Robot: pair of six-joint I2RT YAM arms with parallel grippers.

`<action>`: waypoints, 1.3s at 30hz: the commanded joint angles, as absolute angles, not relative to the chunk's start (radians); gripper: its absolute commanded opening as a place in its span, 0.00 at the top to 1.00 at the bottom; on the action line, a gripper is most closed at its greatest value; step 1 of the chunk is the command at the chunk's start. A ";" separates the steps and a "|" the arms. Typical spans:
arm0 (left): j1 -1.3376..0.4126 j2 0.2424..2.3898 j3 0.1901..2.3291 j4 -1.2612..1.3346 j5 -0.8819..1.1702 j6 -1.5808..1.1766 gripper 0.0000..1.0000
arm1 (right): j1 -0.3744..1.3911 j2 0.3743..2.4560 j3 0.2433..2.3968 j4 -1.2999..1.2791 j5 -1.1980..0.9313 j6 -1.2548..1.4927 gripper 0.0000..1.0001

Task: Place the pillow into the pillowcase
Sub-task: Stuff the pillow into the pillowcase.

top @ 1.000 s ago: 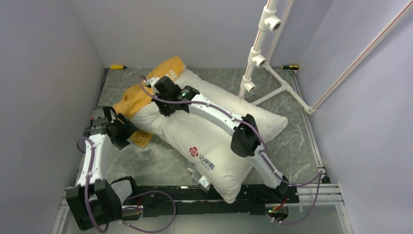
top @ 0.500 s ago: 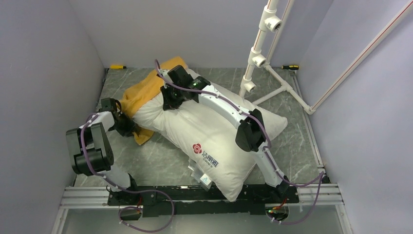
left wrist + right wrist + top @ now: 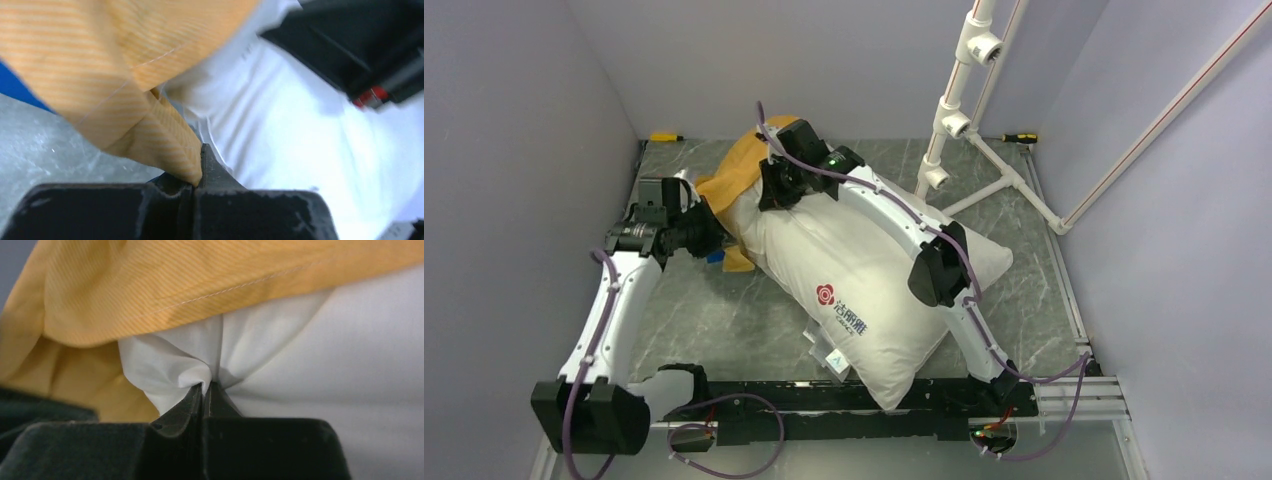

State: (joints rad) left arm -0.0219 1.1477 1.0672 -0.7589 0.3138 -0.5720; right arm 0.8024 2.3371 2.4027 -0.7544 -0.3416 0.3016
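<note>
On the marbled table (image 3: 724, 330): pillow (image 3: 874, 280) and pillowcase (image 3: 729, 185), each pinched

Across the grey stone-patterned top, diagonal: pillow, plump, white, smooth cloth, with a round red logo and tags at the near end. Its far-left end sits under the pillowcase's edge. Pillowcase: bunched, orange-yellow, finely ribbed weave, stitched hem, a sliver of blue below. At the left gripper (image 3: 197, 176), black fingers are closed tight on a folded corner of the orange cloth. At the right gripper (image 3: 204, 389), they are closed tight on a puckered pinch of white pillow cloth just beneath the hem.
</note>
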 commanded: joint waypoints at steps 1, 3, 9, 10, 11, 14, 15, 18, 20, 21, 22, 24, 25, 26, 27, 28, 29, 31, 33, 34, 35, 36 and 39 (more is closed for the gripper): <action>-0.103 1.102 1.156 -0.988 0.423 -0.627 1.00 | 0.801 2.340 2.453 -0.583 -0.291 0.380 1.00; -0.156 1.114 1.185 -1.015 0.445 -0.626 1.00 | 0.808 2.349 2.469 -0.556 -0.277 0.394 1.00; -0.364 1.151 1.214 -1.040 0.462 -0.647 1.00 | 0.818 2.378 2.494 -0.490 -0.252 0.425 1.00; -0.408 1.152 1.218 -1.038 0.453 -0.657 1.00 | 0.817 2.375 2.493 -0.470 -0.257 0.432 1.00; -0.460 1.152 1.220 -1.029 0.441 -0.666 1.00 | 0.816 2.371 2.489 -0.447 -0.265 0.440 1.00; -0.600 1.157 1.229 -0.964 0.400 -0.658 1.00 | 0.809 2.358 2.470 -0.368 -0.320 0.482 1.00; -0.631 1.162 1.223 -0.956 0.369 -0.653 1.00 | 0.805 2.360 2.472 -0.361 -0.333 0.490 1.00; -0.649 1.187 1.151 -0.958 0.317 -0.647 1.00 | 0.792 2.356 2.475 -0.406 -0.346 0.476 1.00; -0.649 1.198 1.096 -0.948 0.276 -0.655 1.00 | 0.774 2.318 2.427 -0.459 -0.337 0.450 1.00; -0.648 1.199 1.078 -0.939 0.255 -0.657 1.00 | 0.765 2.290 2.394 -0.487 -0.329 0.431 0.95; -0.649 1.194 1.068 -0.932 0.231 -0.658 0.99 | 0.755 2.252 2.336 -0.515 -0.315 0.412 0.83; -0.649 1.175 1.074 -0.940 0.158 -0.668 0.88 | 0.740 2.156 2.250 -0.572 -0.276 0.376 0.49; -0.649 1.158 1.082 -0.944 0.119 -0.672 0.78 | 0.735 2.118 2.218 -0.601 -0.257 0.364 0.38; -0.649 1.131 1.092 -0.946 0.082 -0.673 0.68 | 0.731 2.087 2.205 -0.632 -0.237 0.351 0.29; -0.649 1.110 1.100 -0.949 0.038 -0.676 0.55 | 0.729 2.062 2.203 -0.673 -0.216 0.339 0.22; -0.649 1.087 1.113 -0.959 0.008 -0.680 0.45 | 0.728 2.044 2.211 -0.711 -0.201 0.329 0.16; -0.648 1.067 1.128 -0.972 -0.042 -0.681 0.38 | 0.726 2.034 2.229 -0.746 -0.193 0.322 0.13; -0.649 1.027 1.160 -1.001 -0.127 -0.664 0.34 | 0.723 2.022 2.272 -0.799 -0.181 0.301 0.08; -0.649 0.999 1.205 -1.034 -0.214 -0.639 0.32 | 0.719 2.008 2.297 -0.825 -0.163 0.282 0.06; -0.649 0.986 1.224 -1.044 -0.251 -0.619 0.27 | 0.713 1.994 2.292 -0.817 -0.156 0.276 0.05; -0.648 0.978 1.240 -1.052 -0.295 -0.603 0.09 | 0.706 1.978 2.270 -0.793 -0.146 0.275 0.04; -0.649 0.975 1.261 -1.058 -0.334 -0.582 0.04 | 0.696 1.963 2.247 -0.767 -0.138 0.279 0.03; -0.648 0.998 1.315 -1.038 -0.438 -0.507 0.01 | 0.651 1.980 2.249 -0.727 -0.127 0.309 0.02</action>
